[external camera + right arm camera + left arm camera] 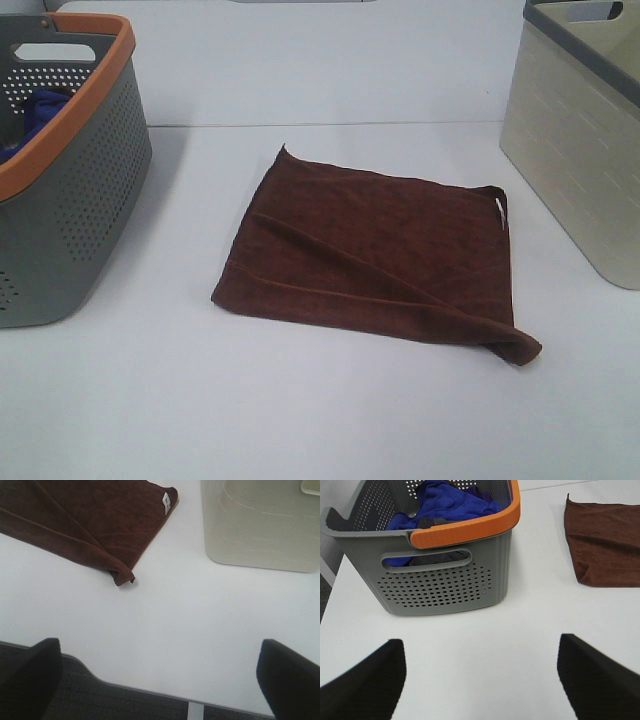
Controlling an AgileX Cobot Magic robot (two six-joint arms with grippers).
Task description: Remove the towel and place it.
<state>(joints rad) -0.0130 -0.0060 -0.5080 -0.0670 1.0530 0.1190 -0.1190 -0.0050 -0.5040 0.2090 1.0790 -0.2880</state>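
The towel, dark reddish-brown terry cloth, lies flat in the middle of the white table with one front corner folded over and a small white tag at its right rear corner. It also shows in the left wrist view as the towel and in the right wrist view as the towel. My left gripper is open above bare table in front of the grey basket. My right gripper is open over the table's front edge, well short of the towel. Neither gripper appears in the exterior high view.
A grey perforated basket with an orange rim stands at the left, holding a blue cloth. A beige bin stands at the right. The table's front edge and dark floor show in the right wrist view.
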